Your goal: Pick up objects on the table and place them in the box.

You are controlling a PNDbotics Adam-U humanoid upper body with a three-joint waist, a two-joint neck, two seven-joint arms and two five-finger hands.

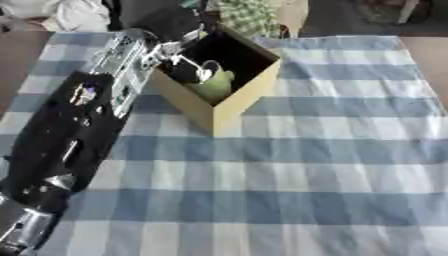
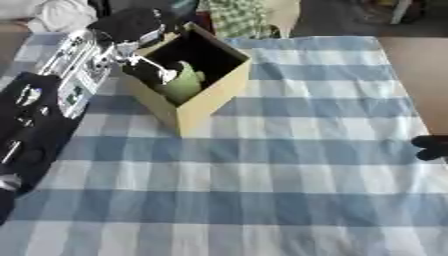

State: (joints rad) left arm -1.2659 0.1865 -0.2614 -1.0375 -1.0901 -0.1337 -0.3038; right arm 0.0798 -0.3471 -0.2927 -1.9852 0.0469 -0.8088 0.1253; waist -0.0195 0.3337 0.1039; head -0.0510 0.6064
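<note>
Left eye view is showing the left arm reaching from the lower left up to the box, which is sitting open on the blue-and-white checked cloth near the far left of the table. The left hand is hanging over the box's near-left rim, with pale fingers dipping into the opening. A green object, rounded, with a pale loop at its top, is lying inside the box against the near wall. The fingers are pointing sideways at it, just beside or touching the loop; whether they are pinching it or spread clear of it, I cannot tell.

Right eye view is catching a dark shape at the right edge, probably the right hand, resting idle near the cloth's edge; its fingers are not readable.

Progress, as a judgement: the green object is already within the box walls, so this placement is looking finished or nearly so, though whether the left hand has let go I cannot tell. No other loose objects are showing on the visible cloth, so little appears left, though parts of the table are lying under the arm.
</note>
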